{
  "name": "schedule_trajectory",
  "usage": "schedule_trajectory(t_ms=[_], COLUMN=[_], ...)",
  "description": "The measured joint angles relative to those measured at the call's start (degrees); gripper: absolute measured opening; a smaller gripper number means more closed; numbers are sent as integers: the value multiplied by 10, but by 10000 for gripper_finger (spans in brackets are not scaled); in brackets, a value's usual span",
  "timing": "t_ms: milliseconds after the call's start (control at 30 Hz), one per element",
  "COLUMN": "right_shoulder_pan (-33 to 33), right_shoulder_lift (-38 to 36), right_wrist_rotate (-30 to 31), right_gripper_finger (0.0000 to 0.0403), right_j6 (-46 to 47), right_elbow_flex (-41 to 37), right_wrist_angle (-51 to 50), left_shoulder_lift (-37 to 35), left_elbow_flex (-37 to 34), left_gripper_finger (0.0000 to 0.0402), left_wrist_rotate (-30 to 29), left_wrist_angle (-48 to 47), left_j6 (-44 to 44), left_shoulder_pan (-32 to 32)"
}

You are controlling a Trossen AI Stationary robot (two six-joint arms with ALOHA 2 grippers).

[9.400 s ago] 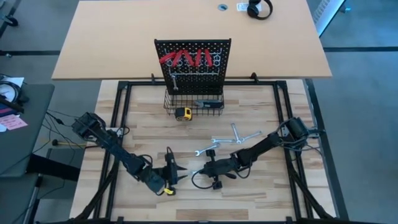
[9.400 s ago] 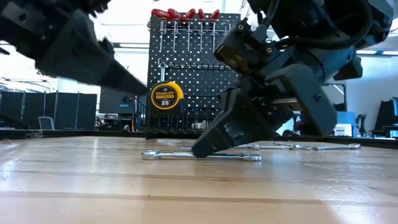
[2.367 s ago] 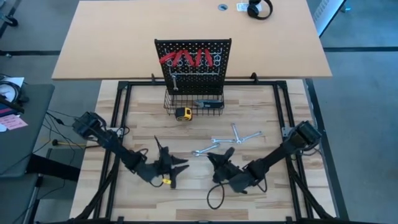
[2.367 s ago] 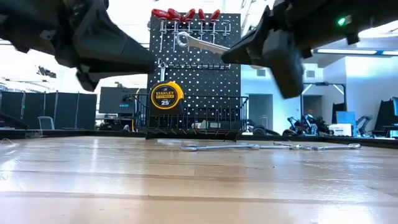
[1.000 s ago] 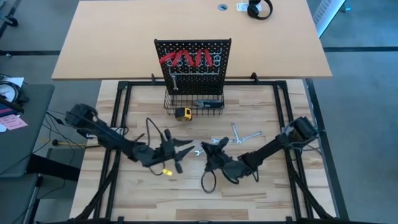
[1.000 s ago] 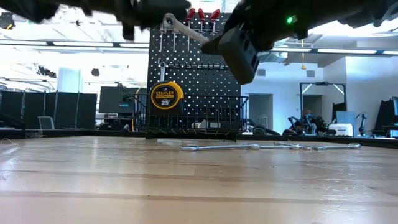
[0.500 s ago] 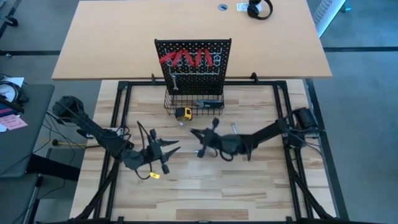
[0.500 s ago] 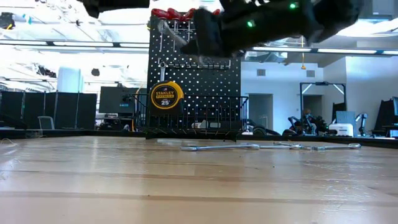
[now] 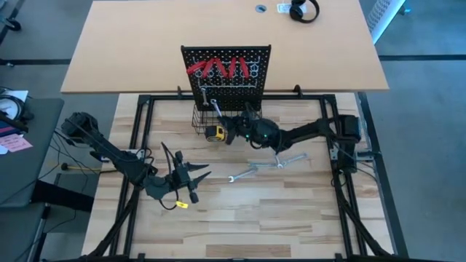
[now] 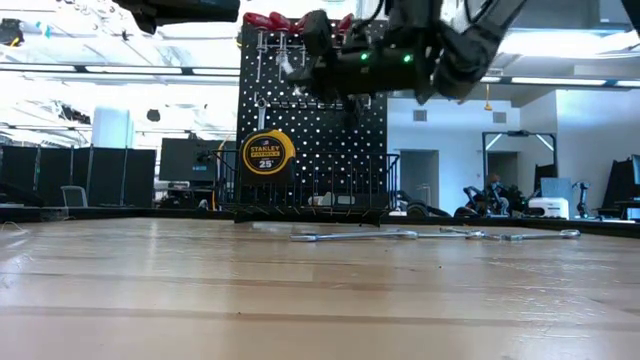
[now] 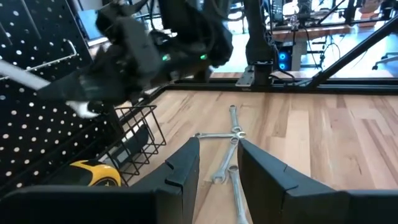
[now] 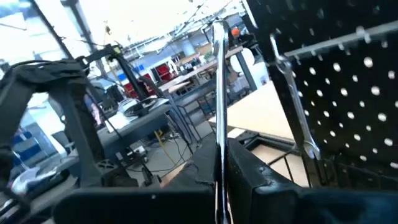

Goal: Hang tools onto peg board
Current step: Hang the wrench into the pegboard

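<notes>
The black peg board (image 9: 226, 73) stands upright at the table's far side, with red-handled screwdrivers (image 9: 217, 69) and a wrench (image 12: 297, 106) hanging on it and a wire basket (image 9: 227, 121) at its foot. My right gripper (image 9: 234, 132) is just in front of the basket, shut on a silver wrench (image 9: 218, 110) whose free end points up toward the board. My left gripper (image 9: 198, 177) hovers open over the table's near left with nothing between its fingers (image 11: 186, 168). Four more wrenches (image 9: 245, 172) (image 9: 290, 159) (image 9: 277, 154) lie flat on the wood. My right gripper pinches the wrench's shaft (image 12: 219, 146) near its lower end between the two fingers (image 12: 249, 171). It reaches in from the table's right, about level. The wrench runs on past the fingertips, its free end (image 12: 217, 28) before the board, lifted clear of the table.
A yellow tape measure (image 9: 213, 132) sits at the basket's left front corner, close under the held wrench. The black frame rails (image 9: 138, 145) run along the table's edges. Bare wood lies between the loose wrenches and the near edge.
My right gripper has swung from the table's middle toward the far edge and left, up to the peg board, rolling its wrist; the wrench has gone with it, clear of the table. My left gripper rose and shifted a little to the left, then held still.
</notes>
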Motion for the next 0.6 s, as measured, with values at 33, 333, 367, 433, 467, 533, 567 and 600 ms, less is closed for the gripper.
schedule_trajectory(t_ms=[33,333,367,433,467,533,567,600], right_shoulder_pan=[-3,-9,-11,-18,-22,-30,-34,-38], right_shoulder_lift=[9,52,52,51,51,51,51,51], right_wrist_rotate=[-5,-11,-8,5,9,9,9,9], right_gripper_finger=[20,20,20,20,20,20,20,20], right_j6=[12,65,79,113,123,138,147,158], right_elbow_flex=[7,50,52,53,53,53,53,53], right_wrist_angle=[-1,-3,-2,-2,-3,-8,-13,-16], left_shoulder_lift=[0,0,0,0,0,0,0,0], left_elbow_flex=[0,0,0,0,0,0,0,0], left_gripper_finger=[102,102,102,102,102,102,102,102], left_wrist_rotate=[0,-2,-2,-2,-2,-2,-2,-2], left_wrist_angle=[1,0,0,0,0,0,0,0], left_j6=[0,1,1,-1,-3,-4,-4,-4], left_shoulder_pan=[0,0,0,0,0,0,0,0])
